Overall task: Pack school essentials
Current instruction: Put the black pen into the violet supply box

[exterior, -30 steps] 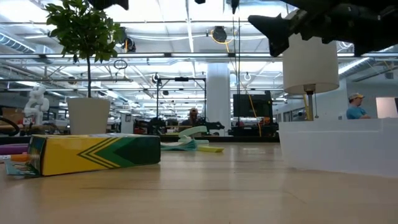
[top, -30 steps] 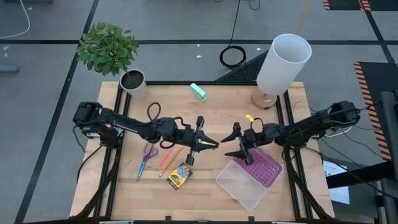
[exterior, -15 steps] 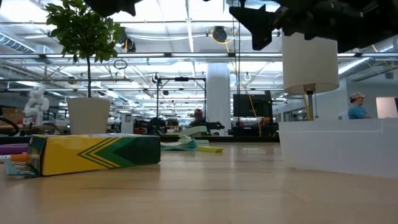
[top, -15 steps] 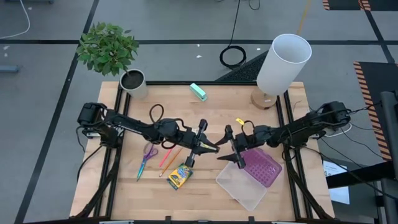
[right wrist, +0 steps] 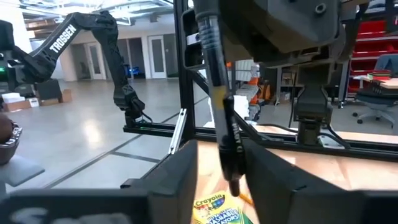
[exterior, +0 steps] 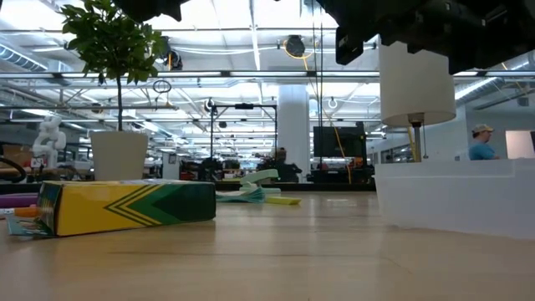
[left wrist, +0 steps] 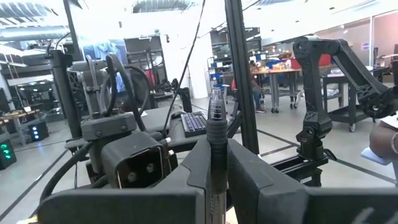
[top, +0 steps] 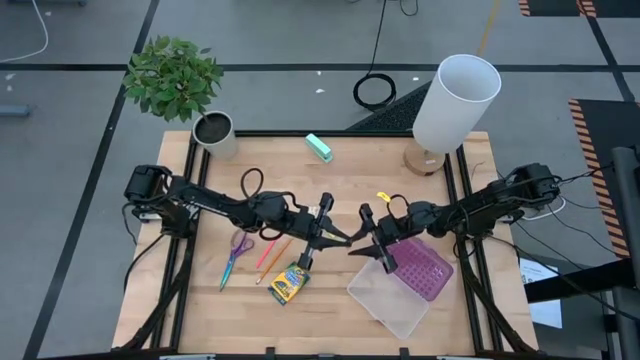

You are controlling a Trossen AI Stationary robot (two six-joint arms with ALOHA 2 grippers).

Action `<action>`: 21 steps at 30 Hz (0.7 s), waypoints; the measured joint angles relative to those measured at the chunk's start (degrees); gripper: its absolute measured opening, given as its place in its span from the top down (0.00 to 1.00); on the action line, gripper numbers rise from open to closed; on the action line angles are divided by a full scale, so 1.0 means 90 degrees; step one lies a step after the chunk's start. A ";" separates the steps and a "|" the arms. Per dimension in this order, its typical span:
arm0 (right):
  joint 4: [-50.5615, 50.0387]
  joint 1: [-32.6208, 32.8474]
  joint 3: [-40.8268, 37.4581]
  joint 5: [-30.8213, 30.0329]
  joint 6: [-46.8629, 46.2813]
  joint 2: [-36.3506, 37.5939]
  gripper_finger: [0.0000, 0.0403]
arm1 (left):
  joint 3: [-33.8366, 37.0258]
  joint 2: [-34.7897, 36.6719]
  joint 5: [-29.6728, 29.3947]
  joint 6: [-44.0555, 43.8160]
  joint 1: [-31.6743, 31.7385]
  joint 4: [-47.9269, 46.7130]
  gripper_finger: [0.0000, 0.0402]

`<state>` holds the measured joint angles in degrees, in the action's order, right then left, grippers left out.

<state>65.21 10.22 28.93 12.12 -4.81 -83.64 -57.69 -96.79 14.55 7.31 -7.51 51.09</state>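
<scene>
Left gripper (top: 338, 238): mid-table, clamped on a pen (left wrist: 215, 134).
Right gripper (top: 368, 240): facing it, fingers spread around the pen's tip.
Open room: bare wood at 6 o'clock.
Crayon box (top: 288, 283): reads "Crayola", at 7 o'clock of the grippers.

"Crayola" on the crayon box (right wrist: 214, 210), "TROSSEN" on a robot arm (right wrist: 62, 36)

From my station the crayon box (top: 287, 283) showed yellow with green chevrons. I saw purple-handled scissors (top: 237, 253), a red pen (top: 267, 252), an orange pencil (top: 277, 258), a teal block (top: 319, 148) and a purple perforated tray (top: 424, 268).
</scene>
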 joint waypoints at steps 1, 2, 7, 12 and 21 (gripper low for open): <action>-0.0002 0.0000 0.0000 -0.0003 -0.0001 0.0000 0.76 | 0.0000 0.0000 0.0001 -0.0007 0.0000 0.0000 0.91; -0.0002 0.0000 0.0000 -0.0005 -0.0001 0.0000 0.79 | 0.0000 0.0000 0.0002 -0.0005 0.0000 0.0000 0.91; -0.0011 0.0000 -0.0004 0.0020 0.0020 0.0000 0.91 | 0.0000 0.0002 0.0010 -0.0033 0.0002 -0.0026 0.91; -0.0101 0.0005 -0.0005 0.0043 -0.0078 0.0000 0.93 | 0.0000 0.0011 -0.0049 -0.0164 -0.0033 -0.0176 0.86; -0.0443 0.0000 -0.0005 0.0001 -0.0402 0.0077 0.91 | -0.0002 0.0705 -0.1147 -0.0448 -0.0191 -0.2027 0.57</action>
<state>61.23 10.22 28.88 12.13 -8.43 -82.95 -57.71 -90.44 4.22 3.28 -9.23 32.85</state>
